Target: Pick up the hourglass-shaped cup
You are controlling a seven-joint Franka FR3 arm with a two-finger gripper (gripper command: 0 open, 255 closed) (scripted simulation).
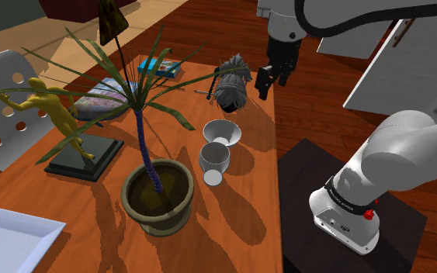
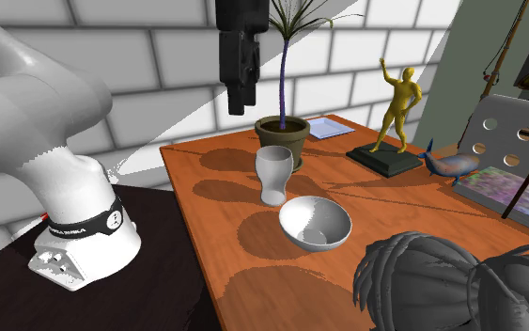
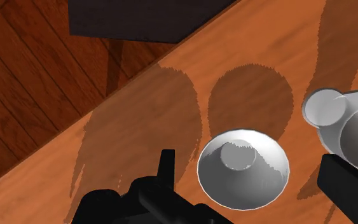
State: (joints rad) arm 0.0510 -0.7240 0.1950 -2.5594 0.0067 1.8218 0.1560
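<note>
The hourglass-shaped cup (image 1: 214, 159) is pale grey and stands upright on the orange wooden table (image 1: 69, 209), near the edge by the stand. In the second exterior view the cup (image 2: 273, 174) rises just in front of the plant pot. My black gripper (image 1: 273, 80) hangs well above the table, open and holding nothing. From the second exterior view the gripper (image 2: 241, 105) is high up, in front and to the left of the cup. Along the wrist view, the gripper (image 3: 258, 179) looks down over a white bowl, with the cup (image 3: 355, 130) off beside one finger.
A white bowl (image 1: 222, 133) sits right beside the cup. A potted palm (image 1: 158, 194), a gold figure on a black base (image 1: 61, 116), a dark shaggy object (image 1: 232, 85), books (image 1: 162, 68) and a white tray (image 1: 11, 236) share the table. The dark stand (image 1: 317, 178) borders the edge.
</note>
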